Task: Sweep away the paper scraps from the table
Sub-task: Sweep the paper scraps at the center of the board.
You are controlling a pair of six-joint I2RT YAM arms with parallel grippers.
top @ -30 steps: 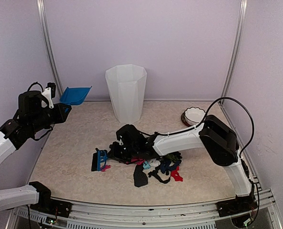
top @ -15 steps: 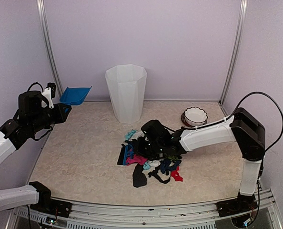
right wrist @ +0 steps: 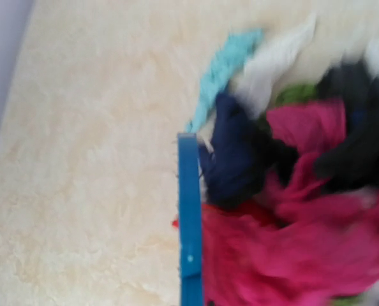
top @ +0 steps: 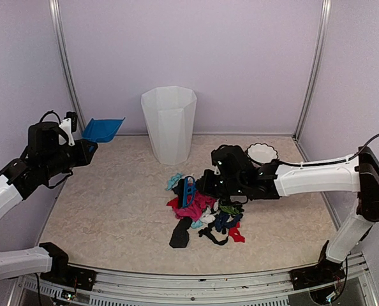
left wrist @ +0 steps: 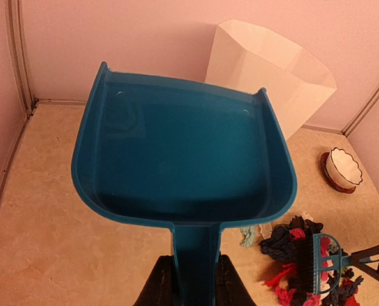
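Near the middle of the table (top: 103, 207), the paper scraps (top: 208, 217) lie in one loose heap of pink, red, black, green and white, in front of the bin (top: 169, 124) and a little to its right. A teal scrap sits at the far left corner of the heap, and a black one lies at its near left corner. A second ago the heap stretched further to the left; since then its left side has been pushed in towards the right, and a pink mass now shows where the arm covered it before.

The brush (top: 187, 190) is held above the left far edge of the heap, clear of the scraps; the right wrist view shows its blue edge (right wrist: 189, 229) held above pink and dark pieces. A second ago it was well to the left, on bare table. The right claw (top: 202, 187) is closed tight on the brush handle. The right arm, folded then with its elbow over the table, now reaches out long from the right side.

The left claw (left wrist: 194, 290) grips the handle of the dustpan (left wrist: 183, 153) narrowly and holds it off the table at the far left, almost where it was before. A bowl (top: 263, 152) sits near the far right corner, just behind the right arm.
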